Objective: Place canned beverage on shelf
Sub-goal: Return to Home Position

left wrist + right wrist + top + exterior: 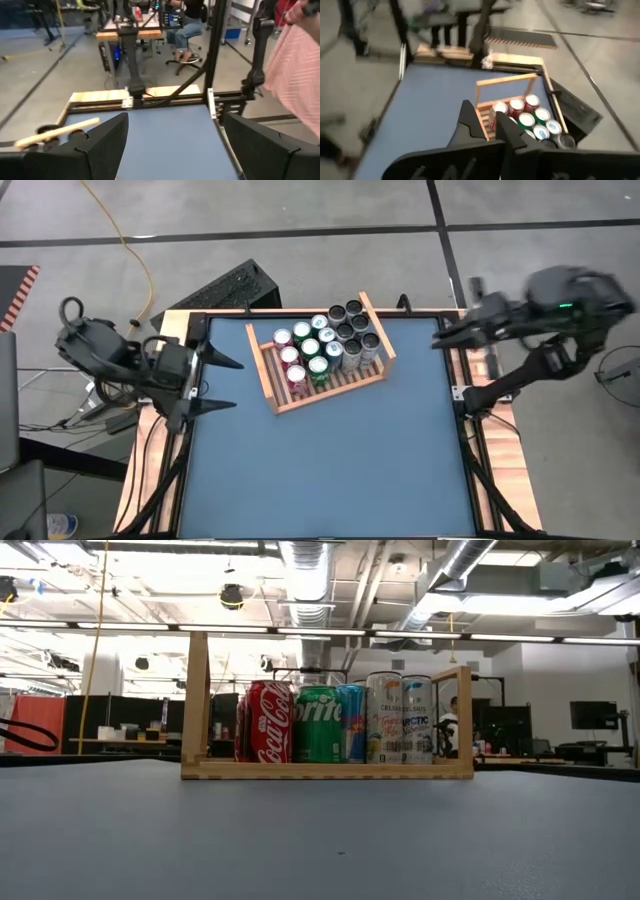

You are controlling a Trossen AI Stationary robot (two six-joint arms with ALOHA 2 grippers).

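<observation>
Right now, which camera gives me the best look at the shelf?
The high view: the whole shelf shows from above, every can row countable. The low view shows only its front side and front cans. The right wrist view sees part of it; the left wrist view catches just an edge.

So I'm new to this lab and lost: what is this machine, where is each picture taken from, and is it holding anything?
It is a robot with two dark arms at a blue table. One camera looks straight down, one sits level with the tabletop, and one rides on each wrist. On the table stands a wooden shelf filled with drink cans. The left gripper, at the table's left edge, has its fingers spread wide with nothing between them. The right gripper, at the right edge, has its fingers shut and also holds nothing. Beyond the table is a workshop where a person sits.
</observation>
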